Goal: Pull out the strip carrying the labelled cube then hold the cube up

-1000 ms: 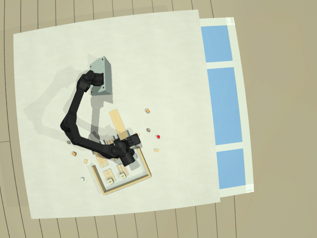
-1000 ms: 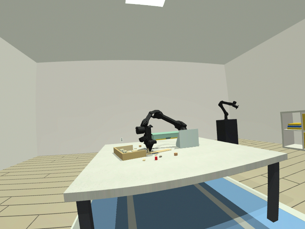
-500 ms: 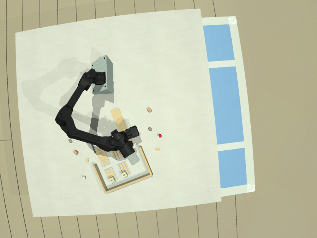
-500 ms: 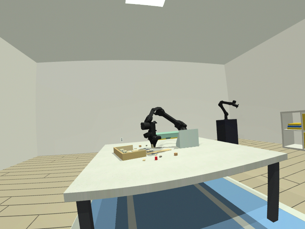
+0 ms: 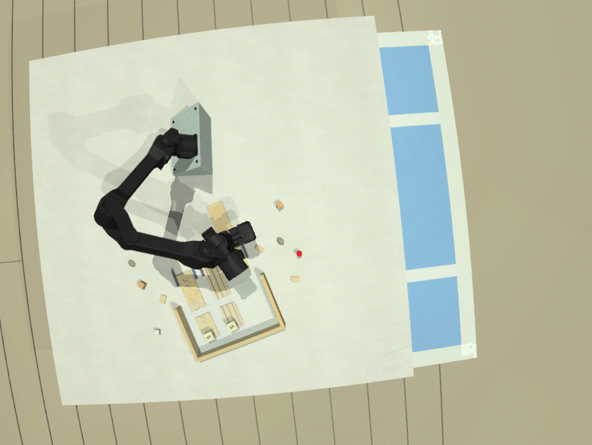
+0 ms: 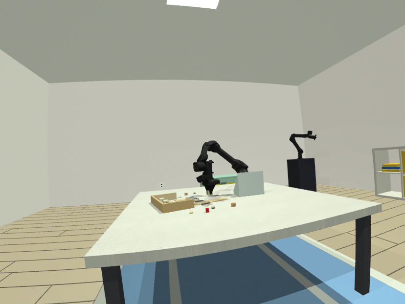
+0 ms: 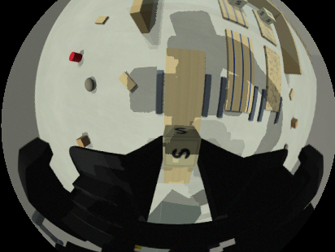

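My gripper (image 6: 209,193) (image 7: 179,140) is shut on a pale cube (image 7: 180,156) marked S and holds it above the plain one-piece strip; the arm hides the cube in the top view. The plain strip (image 5: 218,215) (image 7: 184,81) lies on the table, between dark guides (image 7: 159,91) (image 7: 206,95). The striped strip (image 5: 217,283) (image 7: 240,69) and the speckled strip (image 5: 191,290) (image 7: 272,77) are each in two pieces with a gap. Another S cube (image 5: 232,326) stands on the striped strip's far piece, and one more (image 5: 208,336) on the speckled far piece.
A three-sided tan wall (image 5: 242,343) (image 6: 178,206) encloses the far pieces. A red cylinder (image 5: 299,253) (image 7: 75,57), a grey stone (image 5: 280,240) (image 7: 89,84) and a brown cube (image 5: 279,205) (image 7: 83,141) lie beside the plain strip. The arm's base block (image 5: 204,143) (image 6: 250,183) stands behind.
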Controlling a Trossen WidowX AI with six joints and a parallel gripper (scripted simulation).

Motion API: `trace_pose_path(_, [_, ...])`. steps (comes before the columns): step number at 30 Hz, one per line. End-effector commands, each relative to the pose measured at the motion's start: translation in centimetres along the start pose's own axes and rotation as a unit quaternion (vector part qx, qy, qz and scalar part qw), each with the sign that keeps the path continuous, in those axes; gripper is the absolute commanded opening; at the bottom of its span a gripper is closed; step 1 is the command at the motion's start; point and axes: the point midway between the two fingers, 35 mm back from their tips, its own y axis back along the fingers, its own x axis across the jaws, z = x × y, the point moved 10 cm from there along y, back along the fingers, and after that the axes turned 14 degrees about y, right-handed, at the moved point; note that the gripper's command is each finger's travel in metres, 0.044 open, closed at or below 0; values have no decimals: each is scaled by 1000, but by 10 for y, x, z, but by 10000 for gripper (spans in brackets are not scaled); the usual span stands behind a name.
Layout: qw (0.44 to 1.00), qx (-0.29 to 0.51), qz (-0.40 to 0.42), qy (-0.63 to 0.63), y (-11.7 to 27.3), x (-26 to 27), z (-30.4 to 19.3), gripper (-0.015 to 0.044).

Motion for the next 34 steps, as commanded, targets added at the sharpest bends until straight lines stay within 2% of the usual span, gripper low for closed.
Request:
trace_pose_path(1, [1000, -2, 3, -3, 2, 2, -6, 0])
trace_pose_path(8, [1000, -3, 3, -3, 37, 2, -6, 0])
trace_pose_path(34, [1000, -3, 3, -3, 37, 2, -6, 0])
